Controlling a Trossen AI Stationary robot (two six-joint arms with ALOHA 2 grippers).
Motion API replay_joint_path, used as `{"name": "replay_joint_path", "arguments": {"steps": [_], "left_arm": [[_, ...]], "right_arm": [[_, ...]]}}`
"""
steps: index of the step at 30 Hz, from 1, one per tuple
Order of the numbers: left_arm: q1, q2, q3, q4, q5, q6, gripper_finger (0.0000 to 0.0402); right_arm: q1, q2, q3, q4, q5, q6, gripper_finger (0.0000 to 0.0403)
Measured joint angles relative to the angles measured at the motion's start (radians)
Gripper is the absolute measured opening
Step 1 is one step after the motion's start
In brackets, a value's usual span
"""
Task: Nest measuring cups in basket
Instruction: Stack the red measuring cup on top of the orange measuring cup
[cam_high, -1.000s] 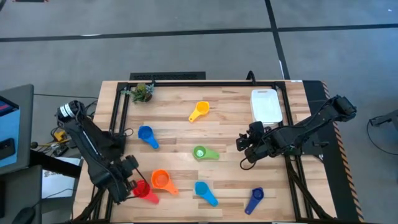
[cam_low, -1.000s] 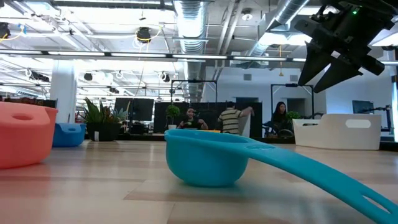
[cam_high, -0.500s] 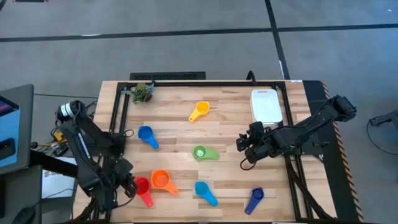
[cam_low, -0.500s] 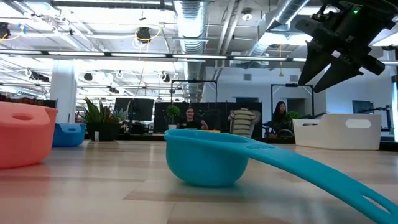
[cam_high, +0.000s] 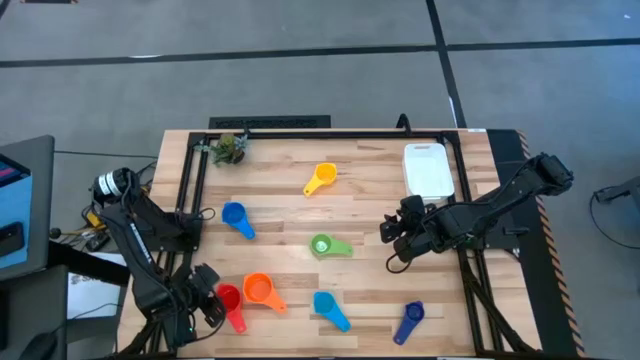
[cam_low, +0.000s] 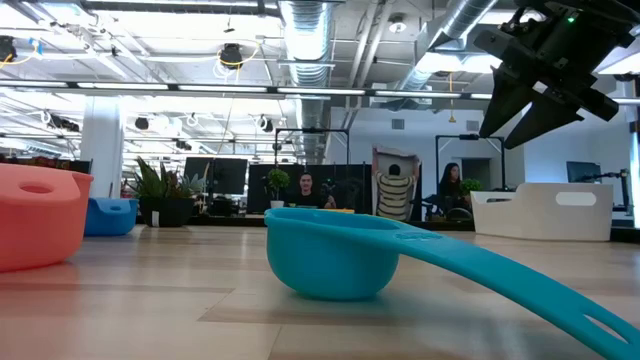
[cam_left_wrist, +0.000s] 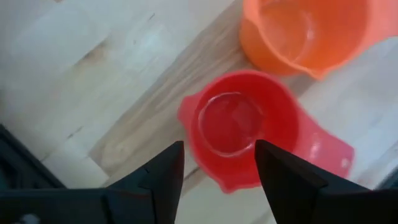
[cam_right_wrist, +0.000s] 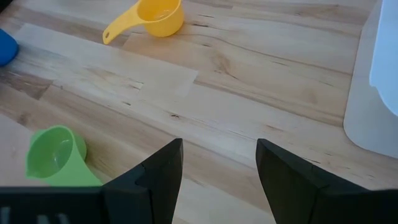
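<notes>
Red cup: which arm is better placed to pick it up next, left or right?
Left. The left gripper is open just beside the red cup at the near left corner. The right gripper waits open in mid-table, between the green cup and the basket.

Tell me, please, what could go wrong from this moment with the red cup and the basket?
1. The left hand stands open over the red cup, which lies close beside the orange cup; a finger coming down might push the orange one.
2. The red cup sits near the table's edge and could slide off.
3. The basket is at the far corner, so the carry is long.
</notes>
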Motion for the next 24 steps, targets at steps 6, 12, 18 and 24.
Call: {"name": "replay_joint_path", "arguments": {"steps": [6, 12, 18, 24], "left_arm": [[0.000, 0.040, -0.031, 0.005, 0.054, -0.050, 0.0162], [0.006, 0.069, -0.038, 0.053, 0.055, -0.039, 0.0132], [0.027, 0.080, -0.039, 0.051, 0.056, -0.037, 0.0068], [0.050, 0.079, -0.038, 0.043, 0.056, 0.004, 0.0007]], "right_arm": [[0.001, 0.000, 0.000, -0.004, -0.001, -0.001, 0.0225], [0.001, 0.000, 0.000, -0.004, -0.002, -0.001, 0.0225], [0.001, 0.000, 0.000, -0.003, -0.002, -0.001, 0.0225], [0.001, 0.000, 0.000, -0.003, -0.005, -0.017, 0.0225]]}}
